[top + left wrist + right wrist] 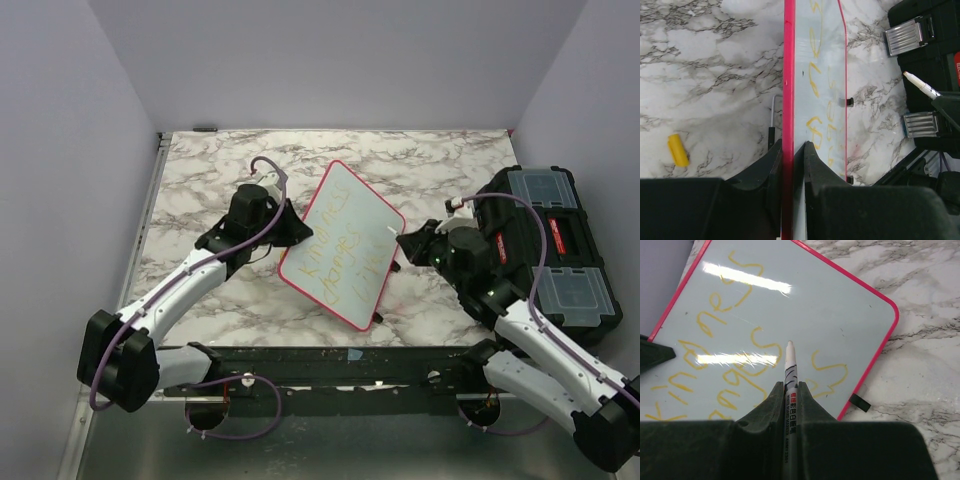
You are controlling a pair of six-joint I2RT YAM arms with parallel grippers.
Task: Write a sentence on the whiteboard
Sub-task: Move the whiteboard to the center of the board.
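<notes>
Holding the whiteboard (345, 245) tilted up at mid-table, left edge clamped
A black toolbox (550, 250) is seen at the right and a yellow cap (678, 150) beside the board; the left gripper (792, 145) is pinched narrowly on the pink frame, the right gripper (790, 385) is closed on a marker (790, 362) pointed at the sentence (345, 255), tip clear of the board

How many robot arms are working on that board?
2. The left arm, left of the whiteboard, clamps its edge; the right arm, on the other side, holds a marker. No others in view.
</notes>
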